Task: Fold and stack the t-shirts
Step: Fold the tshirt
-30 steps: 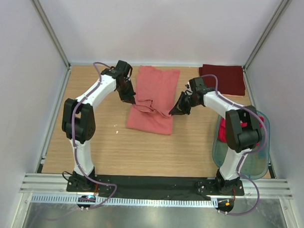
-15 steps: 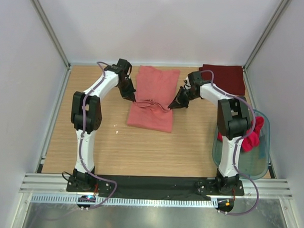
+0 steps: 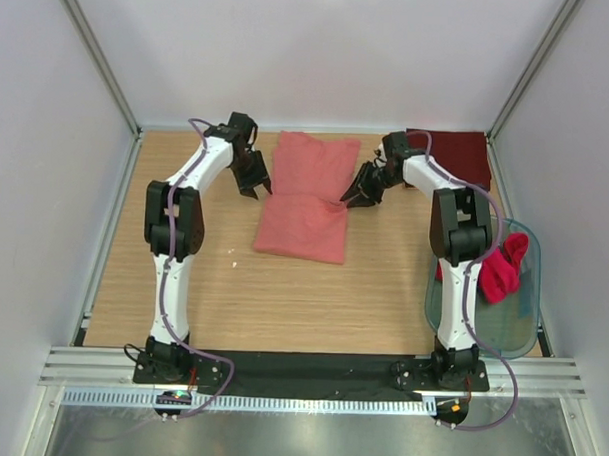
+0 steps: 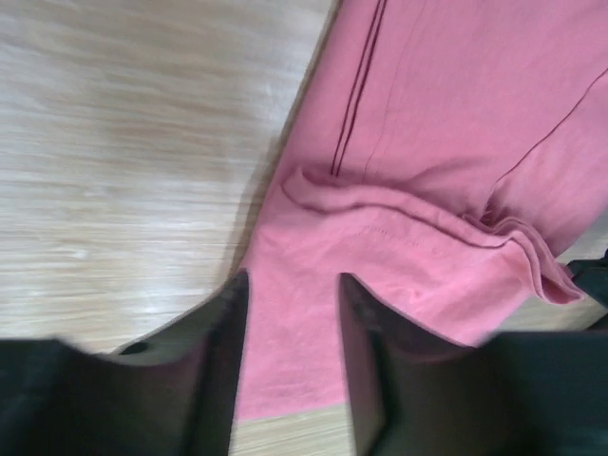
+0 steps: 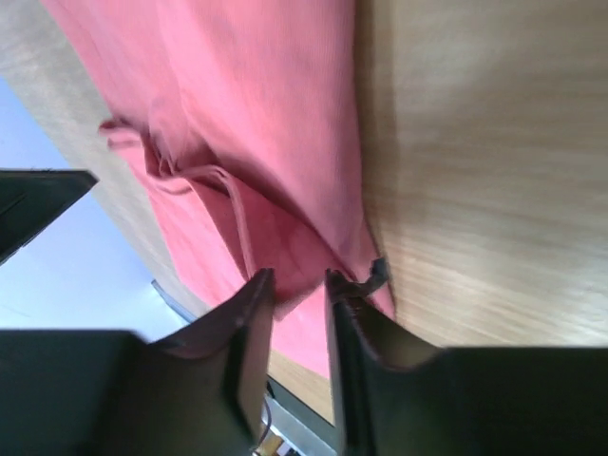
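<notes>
Top external view: the worktop (image 3: 204, 284) carries a salmon-pink shirt (image 3: 303, 203), folded across its middle, lying between the two arms. At the fold's left edge hangs the left end effector (image 3: 254, 186), its fingers partly apart with pink cloth showing in the gap and nothing gripped. At the fold's right edge, the right end effector (image 3: 358, 195) stands a narrow slit open over the hem, holding nothing. A greenish tub (image 3: 511, 325) sits on the right. A folded maroon shirt (image 3: 457, 158) lies in the far right corner, and a bright red shirt (image 3: 498, 270) rests in the tub.

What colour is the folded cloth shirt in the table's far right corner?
The folded cloth shirt is dark maroon, seen best from the top camera.
</notes>
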